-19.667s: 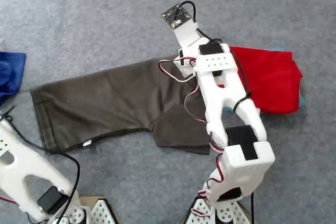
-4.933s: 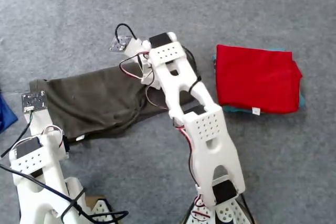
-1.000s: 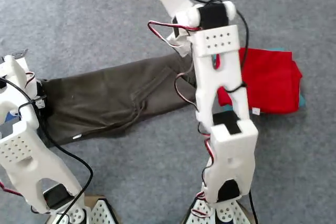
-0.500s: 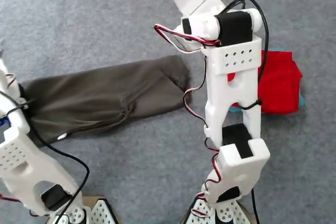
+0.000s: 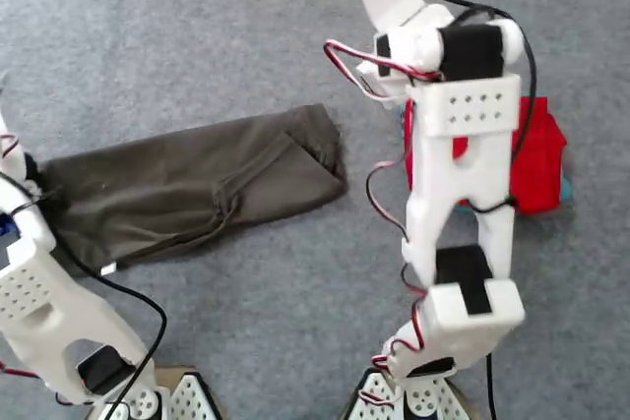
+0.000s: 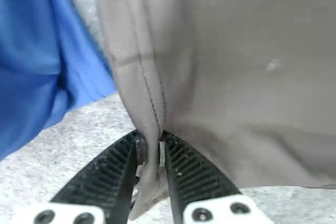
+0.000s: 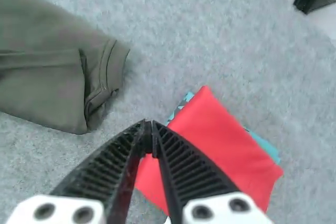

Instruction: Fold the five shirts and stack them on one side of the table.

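So my left gripper is pinched on the hem of the brown shirt, which lies folded into a long strip across the middle-left of the high view. My right gripper has its fingers pressed together on nothing, up above the table. The red shirt sits folded on a teal shirt at the right. A blue shirt is just beside the pinched hem.

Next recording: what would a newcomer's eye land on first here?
A long olive-brown shirt lies across the table's middle, one end pinched in the left gripper beside a blue shirt. At the right side a folded red shirt sits partly behind the right arm; the right gripper hangs shut and empty.
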